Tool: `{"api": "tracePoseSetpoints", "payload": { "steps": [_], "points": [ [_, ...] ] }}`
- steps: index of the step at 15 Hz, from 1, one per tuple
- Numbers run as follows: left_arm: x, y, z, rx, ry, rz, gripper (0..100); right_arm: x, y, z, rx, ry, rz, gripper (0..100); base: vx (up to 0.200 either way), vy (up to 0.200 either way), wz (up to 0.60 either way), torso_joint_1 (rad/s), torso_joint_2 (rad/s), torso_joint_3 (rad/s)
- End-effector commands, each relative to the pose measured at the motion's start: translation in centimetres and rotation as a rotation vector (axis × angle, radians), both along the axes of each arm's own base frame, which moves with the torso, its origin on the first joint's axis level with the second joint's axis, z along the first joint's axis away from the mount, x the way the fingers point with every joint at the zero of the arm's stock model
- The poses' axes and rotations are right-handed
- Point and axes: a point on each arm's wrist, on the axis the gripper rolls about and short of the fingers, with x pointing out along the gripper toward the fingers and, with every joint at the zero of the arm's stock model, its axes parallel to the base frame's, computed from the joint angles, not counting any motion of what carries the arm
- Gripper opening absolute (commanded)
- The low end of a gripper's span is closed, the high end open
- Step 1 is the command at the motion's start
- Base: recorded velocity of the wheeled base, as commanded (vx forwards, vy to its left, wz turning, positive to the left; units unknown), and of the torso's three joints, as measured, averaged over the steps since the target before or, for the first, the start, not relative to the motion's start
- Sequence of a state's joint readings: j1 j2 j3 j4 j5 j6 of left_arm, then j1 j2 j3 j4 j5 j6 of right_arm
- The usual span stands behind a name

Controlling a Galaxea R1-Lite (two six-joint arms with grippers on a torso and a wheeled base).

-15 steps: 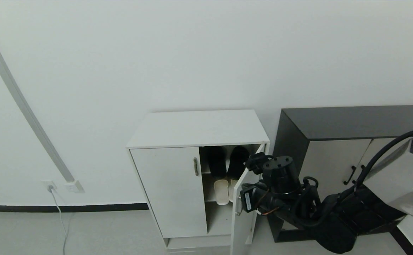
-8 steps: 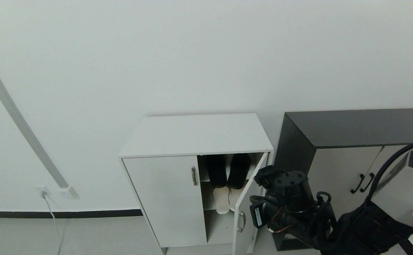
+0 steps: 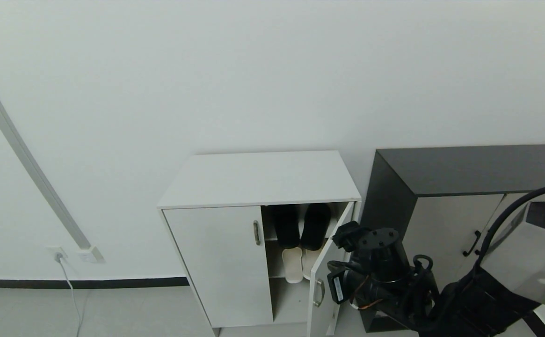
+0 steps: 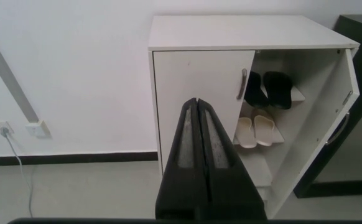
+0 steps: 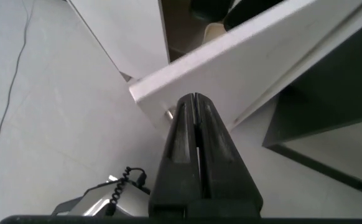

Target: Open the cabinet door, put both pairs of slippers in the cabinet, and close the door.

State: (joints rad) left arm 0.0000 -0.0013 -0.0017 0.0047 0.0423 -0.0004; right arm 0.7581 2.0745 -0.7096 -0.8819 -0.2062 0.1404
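Observation:
The white cabinet [image 3: 258, 180] stands against the wall, its left door [image 3: 216, 262] shut and its right door [image 3: 324, 281] swung partly out. Inside, black slippers [image 3: 300, 229] lie on the top shelf and cream slippers [image 3: 295, 262] on the shelf below. My right gripper [image 3: 345, 234] is shut and empty, just outside the open door near its top. In the right wrist view the right gripper [image 5: 195, 98] points at the door's [image 5: 262, 56] outer face. My left gripper [image 4: 197, 102] is shut and empty, held back from the cabinet's [image 4: 243, 31] front, facing the shut door.
A black cabinet [image 3: 464, 168] stands directly right of the white one, close behind the open door. A wall socket with a cable [image 3: 59, 256] and a slanted conduit [image 3: 24, 159] are on the wall at left. Bare grey floor [image 3: 113, 313] lies in front.
The head camera moved, so the whole scene sits lower and looks slightly larger in the picture. The right arm now sits slightly lower beside the door, whose handle is still in sight. The door's angle looks unchanged.

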Motion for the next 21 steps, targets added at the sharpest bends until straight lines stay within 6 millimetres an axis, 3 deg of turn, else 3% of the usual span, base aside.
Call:
{"api": "tracePoseSetpoints", "payload": {
  "steps": [1, 14, 21],
  "points": [
    [0.0, 0.0, 0.0, -0.001, 0.001, 0.001, 0, 0.6, 0.6, -0.5, -0.002, 0.003, 0.001, 0, 0.0, 0.0, 0.0, 0.0, 0.0, 0.0],
    [0.0, 0.0, 0.0, -0.001, 0.001, 0.001, 0, 5.5, 2.7, -3.9, 0.006, -0.005, -0.046, 0, 0.0, 0.0, 0.0, 0.0, 0.0, 0.0],
    [0.0, 0.0, 0.0, -0.001, 0.001, 0.001, 0, 8.4, 3.4, -4.2, 0.037, -0.042, -0.075, 0, 0.0, 0.0, 0.0, 0.0, 0.0, 0.0]
  ]
}}
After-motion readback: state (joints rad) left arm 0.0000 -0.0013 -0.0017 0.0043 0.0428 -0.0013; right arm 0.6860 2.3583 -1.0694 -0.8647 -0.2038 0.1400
